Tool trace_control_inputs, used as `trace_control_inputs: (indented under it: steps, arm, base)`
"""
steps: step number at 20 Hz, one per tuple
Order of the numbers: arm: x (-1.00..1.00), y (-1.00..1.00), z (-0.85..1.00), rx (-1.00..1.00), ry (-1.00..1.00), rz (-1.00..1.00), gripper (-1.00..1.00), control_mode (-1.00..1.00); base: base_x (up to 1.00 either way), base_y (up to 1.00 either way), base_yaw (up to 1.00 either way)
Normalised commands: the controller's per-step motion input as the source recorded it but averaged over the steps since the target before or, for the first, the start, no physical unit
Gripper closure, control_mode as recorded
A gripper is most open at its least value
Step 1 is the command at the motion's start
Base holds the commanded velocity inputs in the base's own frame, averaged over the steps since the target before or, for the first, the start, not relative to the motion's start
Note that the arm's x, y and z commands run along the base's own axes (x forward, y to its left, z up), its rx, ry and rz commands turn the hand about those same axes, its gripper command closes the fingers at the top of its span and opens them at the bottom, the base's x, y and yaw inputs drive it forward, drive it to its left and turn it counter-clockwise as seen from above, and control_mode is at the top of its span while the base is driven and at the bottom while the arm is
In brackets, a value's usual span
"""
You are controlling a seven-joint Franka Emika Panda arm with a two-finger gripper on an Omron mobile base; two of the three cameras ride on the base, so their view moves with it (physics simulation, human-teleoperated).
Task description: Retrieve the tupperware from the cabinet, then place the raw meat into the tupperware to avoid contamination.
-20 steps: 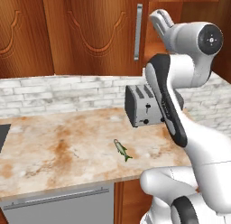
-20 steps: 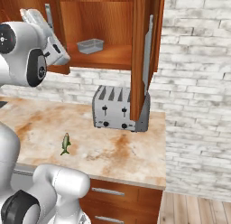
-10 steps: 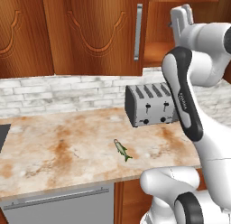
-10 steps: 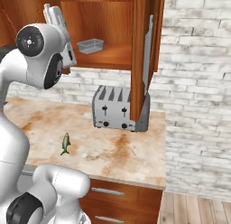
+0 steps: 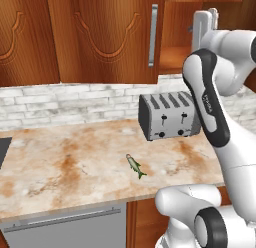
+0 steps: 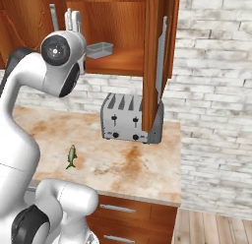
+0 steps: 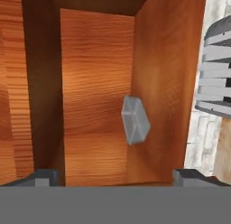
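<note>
The tupperware [image 6: 100, 49], a small clear grey tub, sits on the lower shelf inside the open cabinet [image 6: 129, 61]. In the hand view the tupperware [image 7: 134, 119] lies ahead of my open gripper [image 7: 115, 178], well apart from both fingertips [image 7: 43, 177]. My gripper [image 6: 74, 19] is raised at the cabinet's mouth, just left of the tub, with nothing between its fingers. It also shows as the gripper [image 5: 207, 19] high beside the closed door [image 5: 110, 32]. The raw meat [image 5: 135, 165], a tiny fish, lies on the counter; the same raw meat [image 6: 72, 156] shows below the arm.
A silver toaster [image 5: 167, 116] stands at the back of the marble counter [image 5: 60, 167], under the cabinet; the toaster [image 6: 130, 117] is partly behind the swung-open door [image 6: 156, 56]. A grey metal appliance front [image 5: 65, 227] sits below the counter edge. A brick wall [image 6: 216, 90] runs at the right.
The arm has swung and lifted the hand from near the cabinet's lower edge up to the open cabinet's mouth. The fish, toaster and tub have not moved.
</note>
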Motion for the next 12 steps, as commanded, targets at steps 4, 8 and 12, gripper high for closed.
trace_control_inputs:
  steps: [4, 8, 12]
  arm:
    - [0.38, 0.00, -0.24, 0.12, 0.00, 0.03, -1.00, -1.00]
    - [0.28, 0.00, -0.08, 0.12, 0.00, 0.07, -1.00, -1.00]
    - [0.15, 0.00, 0.00, 0.10, 0.00, 0.15, -1.00, -1.00]
  base:
    - [0.00, 0.00, 0.00]
    - [0.00, 0.00, 0.00]
    - [0.00, 0.00, 0.00]
